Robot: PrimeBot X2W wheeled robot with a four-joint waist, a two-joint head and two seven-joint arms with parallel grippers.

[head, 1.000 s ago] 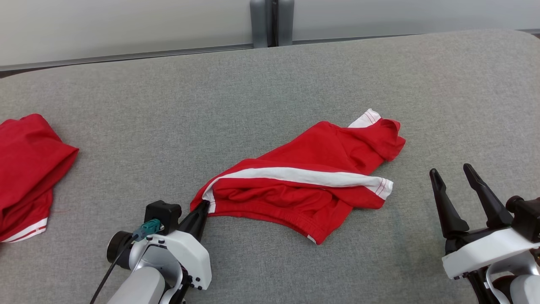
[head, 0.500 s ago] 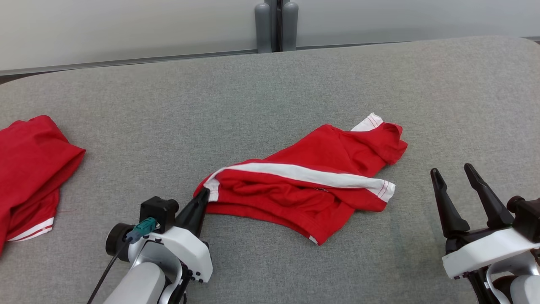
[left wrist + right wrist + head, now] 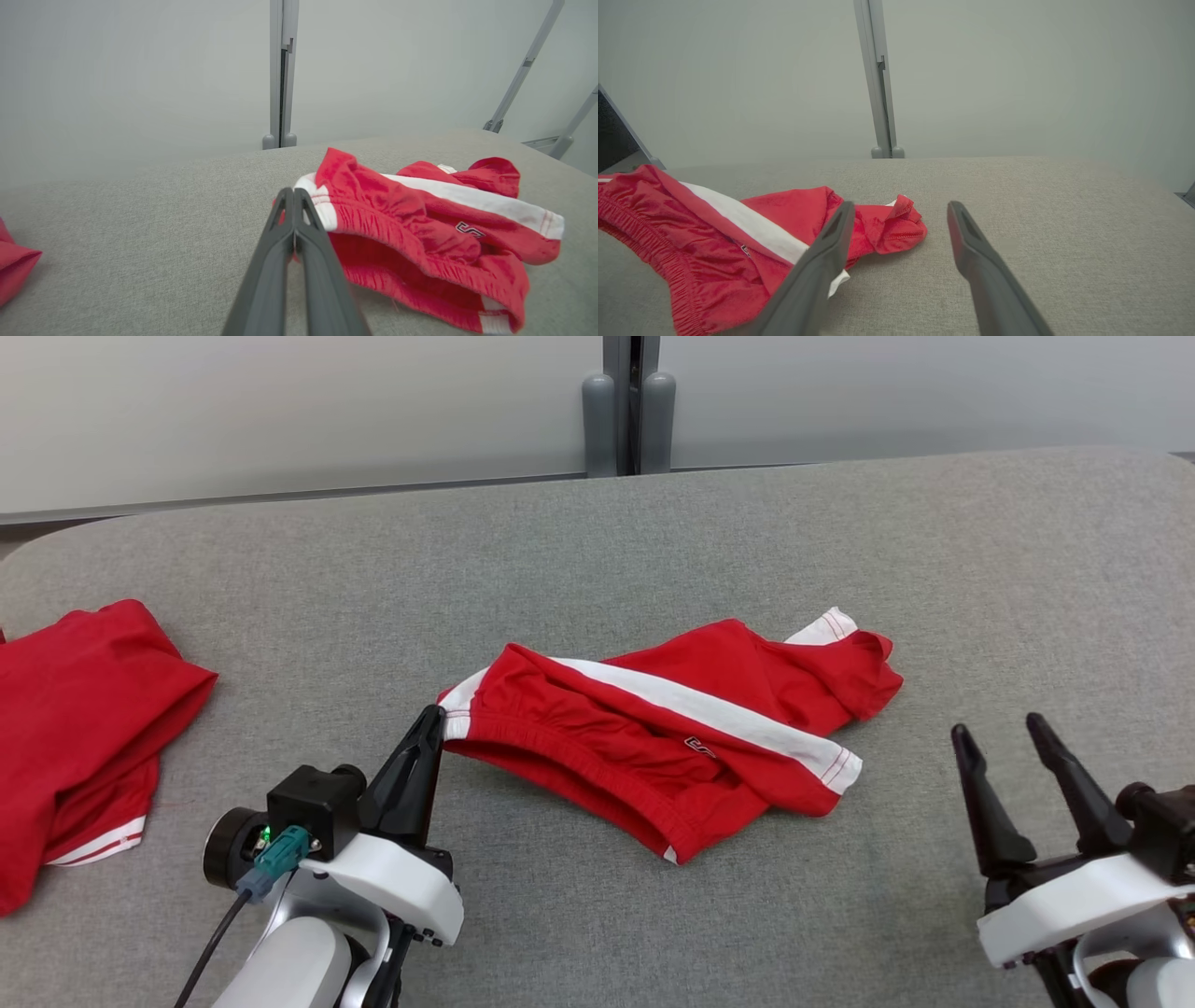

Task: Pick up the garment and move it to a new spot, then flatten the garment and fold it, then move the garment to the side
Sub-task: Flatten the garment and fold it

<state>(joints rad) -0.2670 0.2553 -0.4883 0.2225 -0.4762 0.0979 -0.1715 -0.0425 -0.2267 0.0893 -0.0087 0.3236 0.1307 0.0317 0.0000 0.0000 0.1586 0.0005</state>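
Observation:
The garment [image 3: 681, 709] is a pair of red shorts with a white side stripe, crumpled in the middle of the grey padded table [image 3: 597, 551]. My left gripper [image 3: 432, 717] is shut on the waistband's left corner, lifting that corner a little; in the left wrist view the garment [image 3: 420, 224] hangs from the pinched left gripper [image 3: 293, 192]. My right gripper [image 3: 999, 730] stands open at the lower right, apart from the cloth; in the right wrist view the garment [image 3: 714, 224] lies left of the open right gripper [image 3: 901, 205].
A second red garment [image 3: 75, 728] with white trim lies at the table's left edge. A grey post [image 3: 627, 401] rises behind the table's far edge against a pale wall. Bare grey surface lies to the right and front of the shorts.
My left gripper has lifted and carried the waistband corner up and away, turning the shorts so the elastic waistband opens out. The head camera has tilted, shifting the whole scene down. The right gripper stays put.

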